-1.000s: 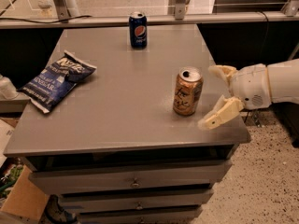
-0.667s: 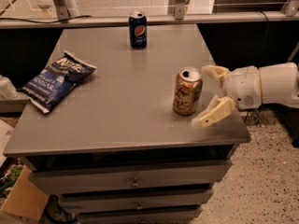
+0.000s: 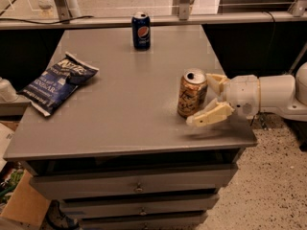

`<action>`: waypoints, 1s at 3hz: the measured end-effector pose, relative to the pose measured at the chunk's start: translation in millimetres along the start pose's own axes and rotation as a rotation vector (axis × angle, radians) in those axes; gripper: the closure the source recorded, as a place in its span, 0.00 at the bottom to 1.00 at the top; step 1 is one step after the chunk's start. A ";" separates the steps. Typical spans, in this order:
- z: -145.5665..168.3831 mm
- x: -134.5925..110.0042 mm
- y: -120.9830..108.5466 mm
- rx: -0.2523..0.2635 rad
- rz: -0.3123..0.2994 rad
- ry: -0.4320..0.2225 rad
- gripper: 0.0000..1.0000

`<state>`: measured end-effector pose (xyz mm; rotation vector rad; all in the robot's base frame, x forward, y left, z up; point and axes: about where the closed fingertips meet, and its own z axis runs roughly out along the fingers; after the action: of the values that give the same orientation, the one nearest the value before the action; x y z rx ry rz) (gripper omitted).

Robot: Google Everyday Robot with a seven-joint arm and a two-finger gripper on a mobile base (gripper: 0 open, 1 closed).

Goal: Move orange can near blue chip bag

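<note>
The step in hand is the grasp. The hand [image 3: 200, 99] reaches in from the right at the counter's [image 3: 129, 119] front right corner, its fingers spread apart on either side of the upright orange can [image 3: 191, 95], not clamped. The blue chip bag [image 3: 60, 83] lies well apart at the left edge. Next the fingers need to close, then carry the can leftward.

A: What's the room like?
B: Grey tabletop [image 3: 120, 109] on a drawer cabinet [image 3: 96, 186], speckled floor [image 3: 273, 186] at right, a cardboard box [image 3: 19, 210] lower left — dim light.
A: And the gripper [image 3: 200, 100]?
B: Over the tabletop's right edge.
</note>
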<state>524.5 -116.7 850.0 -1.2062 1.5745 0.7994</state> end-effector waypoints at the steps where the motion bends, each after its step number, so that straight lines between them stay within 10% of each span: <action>1: 2.1 -2.5 -4.2 0.031 0.020 -0.047 0.43; 3: 3.4 -7.2 -5.9 0.056 0.046 -0.070 0.88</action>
<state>531.6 -113.1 856.0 -1.0939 1.5625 0.8131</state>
